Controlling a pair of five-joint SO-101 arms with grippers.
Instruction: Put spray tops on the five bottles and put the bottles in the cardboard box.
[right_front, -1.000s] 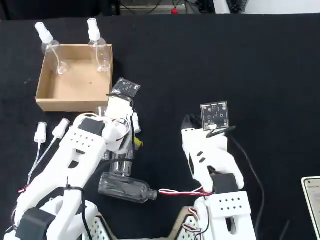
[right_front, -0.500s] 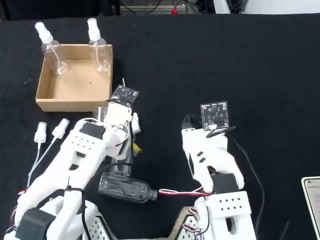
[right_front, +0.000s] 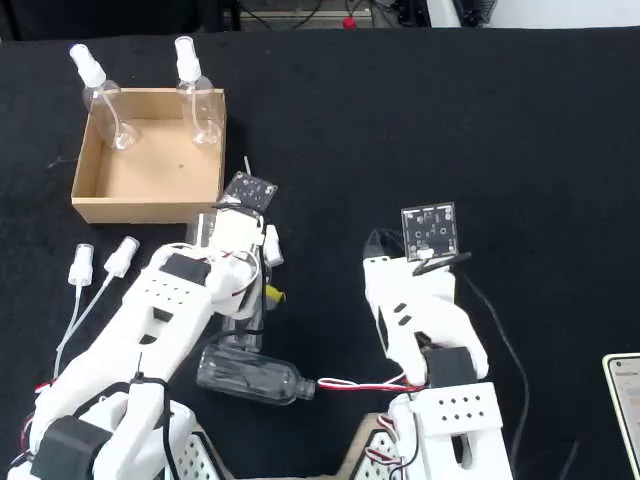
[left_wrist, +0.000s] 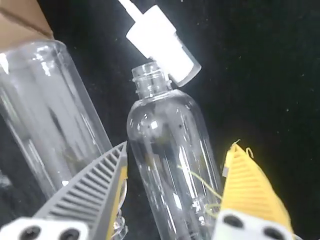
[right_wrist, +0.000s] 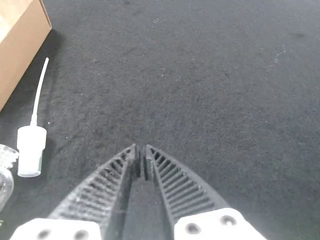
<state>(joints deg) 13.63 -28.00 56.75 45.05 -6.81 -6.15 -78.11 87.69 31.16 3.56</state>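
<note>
Inspector: Position of the work?
Assessor: Near the cardboard box (right_front: 145, 210), one uncapped bottle (left_wrist: 165, 125) lies between the left gripper's (left_wrist: 178, 147) spread jaws. Its long axis points away, and the spray top (left_wrist: 161, 44) is just beside its neck.
Inspector: Right gripper (right_wrist: 140, 154)?
Assessor: Closed, empty, farther off.

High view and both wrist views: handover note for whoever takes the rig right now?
Left gripper: at an uncapped bottle; it is open and has no grip yet.
Right gripper: shut, empty, above the bare table.
Done: two capped bottles lean in the cardboard box.
Things: a loose spray top lies by that bottle's neck. A second uncapped bottle is beside it. A third bottle lies on its side by the left arm. Two more spray tops lie on the arm's other side.
Left: cap three bottles and box them.
</note>
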